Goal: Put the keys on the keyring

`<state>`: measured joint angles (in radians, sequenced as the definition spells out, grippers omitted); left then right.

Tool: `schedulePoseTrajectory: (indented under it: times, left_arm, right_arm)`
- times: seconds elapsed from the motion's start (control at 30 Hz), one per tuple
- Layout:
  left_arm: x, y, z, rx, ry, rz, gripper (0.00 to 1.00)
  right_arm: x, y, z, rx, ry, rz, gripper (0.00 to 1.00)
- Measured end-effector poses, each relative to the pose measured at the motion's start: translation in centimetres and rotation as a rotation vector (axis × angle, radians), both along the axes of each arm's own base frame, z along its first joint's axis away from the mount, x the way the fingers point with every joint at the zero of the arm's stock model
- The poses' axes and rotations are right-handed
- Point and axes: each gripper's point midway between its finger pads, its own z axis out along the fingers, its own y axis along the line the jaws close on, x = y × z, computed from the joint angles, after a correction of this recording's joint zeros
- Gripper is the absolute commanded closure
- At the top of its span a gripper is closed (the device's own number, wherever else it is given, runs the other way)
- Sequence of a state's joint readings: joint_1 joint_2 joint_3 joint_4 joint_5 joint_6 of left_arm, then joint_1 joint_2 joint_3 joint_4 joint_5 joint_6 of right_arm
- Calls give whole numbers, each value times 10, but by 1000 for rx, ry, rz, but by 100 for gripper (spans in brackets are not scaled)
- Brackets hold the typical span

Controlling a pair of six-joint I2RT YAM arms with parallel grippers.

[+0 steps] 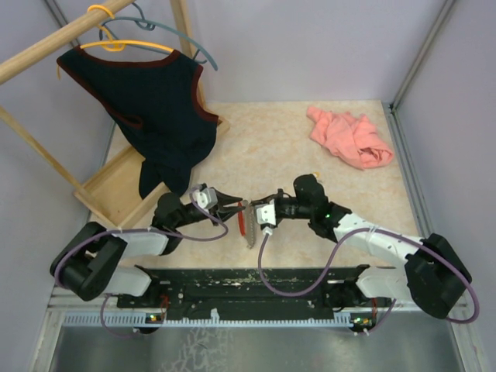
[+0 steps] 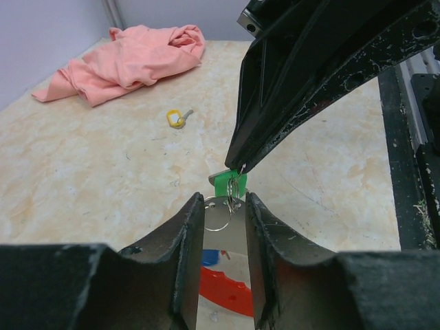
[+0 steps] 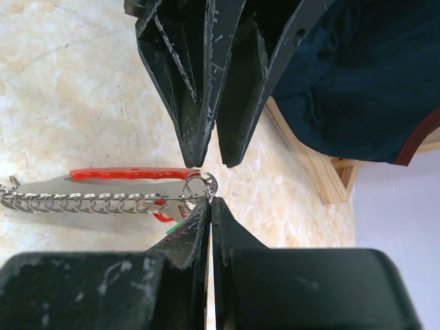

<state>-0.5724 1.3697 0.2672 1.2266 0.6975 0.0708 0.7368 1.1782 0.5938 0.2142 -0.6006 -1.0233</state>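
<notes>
No readable text, label, brand, number or sign shows anywhere in the three views, from upper left to lower right.

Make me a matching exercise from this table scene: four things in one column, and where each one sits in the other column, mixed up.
Things:
1. pink cloth
2. dark vest
3. yellow-tagged key
4. keyring

Places:
A. hanging from the wooden rack
B. near middle of the table
C. crumpled at the table's far right
D. lying alone on the table, in front of the cloth

Pairs: 1-C, 2-A, 3-D, 4-B
</notes>
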Motion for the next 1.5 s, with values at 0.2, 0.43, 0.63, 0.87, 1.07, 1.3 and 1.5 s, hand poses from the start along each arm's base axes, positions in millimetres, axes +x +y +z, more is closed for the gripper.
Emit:
schedulePoseTrajectory:
  times: [0.2, 0.43, 0.63, 0.87, 1.07, 1.3, 1.5]
  left_arm:
    - [4, -6, 0, 56, -31, -33, 63]
    - [6, -12, 0, 98, -41, -74, 71]
    - [1, -15, -5, 124, -29, -123, 76]
    - [-2, -16, -13, 150, -14, -153, 100]
    - [0, -16, -12, 151, -14, -142, 100]
    - [3, -13, -4, 103, 11, -75, 100]
    - [-2, -11, 1, 3, 114, -27, 100]
  right_arm:
    - [0, 2, 5, -2, -4, 13, 100]
    - [-2, 3, 7, 0, -3, 28, 100]
    - [-3, 3, 7, 0, -1, 31, 100]
    - [-3, 3, 7, 0, 0, 32, 100]
    - [-4, 2, 7, -3, 1, 25, 100]
    - [-7, -7, 8, 23, -12, -8, 100]
    - [-11, -14, 3, 79, -28, -44, 100]
